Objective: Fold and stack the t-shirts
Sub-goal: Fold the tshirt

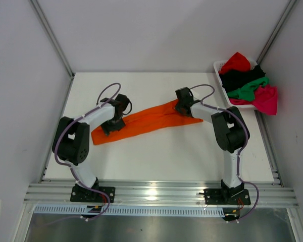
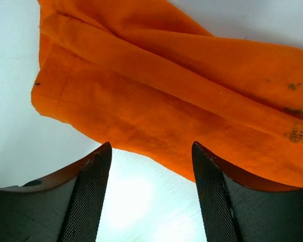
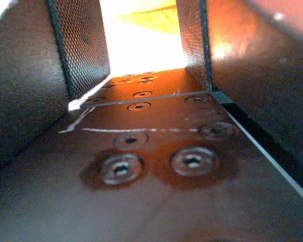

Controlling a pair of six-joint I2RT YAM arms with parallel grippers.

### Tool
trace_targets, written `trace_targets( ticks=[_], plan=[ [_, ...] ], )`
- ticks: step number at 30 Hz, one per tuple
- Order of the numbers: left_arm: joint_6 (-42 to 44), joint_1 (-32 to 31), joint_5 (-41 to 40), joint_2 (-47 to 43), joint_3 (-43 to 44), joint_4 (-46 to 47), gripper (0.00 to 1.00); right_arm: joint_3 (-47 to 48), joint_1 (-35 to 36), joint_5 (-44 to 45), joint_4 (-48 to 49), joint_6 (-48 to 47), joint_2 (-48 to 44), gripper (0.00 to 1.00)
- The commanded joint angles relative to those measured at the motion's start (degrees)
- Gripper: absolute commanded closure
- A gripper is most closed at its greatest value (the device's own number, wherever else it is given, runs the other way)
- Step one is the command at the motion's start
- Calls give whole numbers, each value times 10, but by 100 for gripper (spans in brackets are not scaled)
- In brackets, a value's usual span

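The bright orange cloth t-shirt [image 2: 166, 101], gathered into a long band, lies just beyond the left gripper's [image 2: 151, 151] fingertips. Its jaws stand well apart over the white table [image 2: 10, 101], holding nothing. The right gripper's [image 3: 141, 35] jaws are partly open, with orange cloth ahead and nothing visibly pinched between them

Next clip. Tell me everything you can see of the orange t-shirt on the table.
The orange t-shirt is soft, plain, bright cloth. It is gathered into a long narrow band that lies flat and diagonally across the white table, with its left end nearer the arms. Lengthwise folds ridge it, and a few small dark specks mark one part. The left tool hovers open at its left end. The right tool, jaws apart, sits over its right end; contact there is unclear.
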Motion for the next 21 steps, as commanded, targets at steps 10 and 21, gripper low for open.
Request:
trace_targets(
  ticks=[10,21],
  plan=[
    [-20,-21,-13,22,36,-13,32,24,5,3,-39,6,-36,59],
    [-22,-24,-16,28,40,-17,32,25,17,-12,-33,11,-73,59]
  ],
)
